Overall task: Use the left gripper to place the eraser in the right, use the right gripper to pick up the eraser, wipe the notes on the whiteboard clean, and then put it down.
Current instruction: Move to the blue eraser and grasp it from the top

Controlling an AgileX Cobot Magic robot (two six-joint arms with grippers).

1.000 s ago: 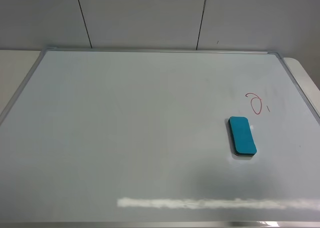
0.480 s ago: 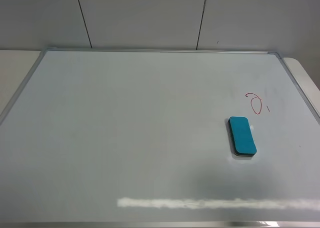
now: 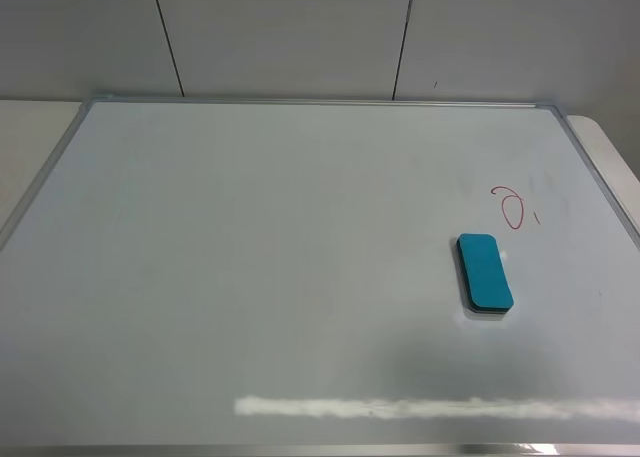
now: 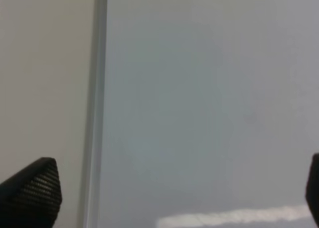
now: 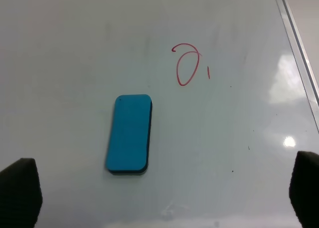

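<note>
While both sets of jaws stand wide and empty, the left gripper (image 4: 172, 190) hangs over a frame edge of the whiteboard (image 3: 250, 277) and the right gripper (image 5: 162, 190) hangs above the eraser (image 5: 129, 133). The eraser lies flat on the board's right half, near the red notes (image 5: 187, 63) but apart from them. Likely step is the right pickup, not yet begun; it needs a descent with the jaws straddling the eraser's narrow sides. Glossy board with glare on a beige table (image 3: 30, 127); grey panelled wall (image 3: 300, 27) behind.

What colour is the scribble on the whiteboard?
Red; the notes show best in the right wrist view, beside the eraser.
</note>
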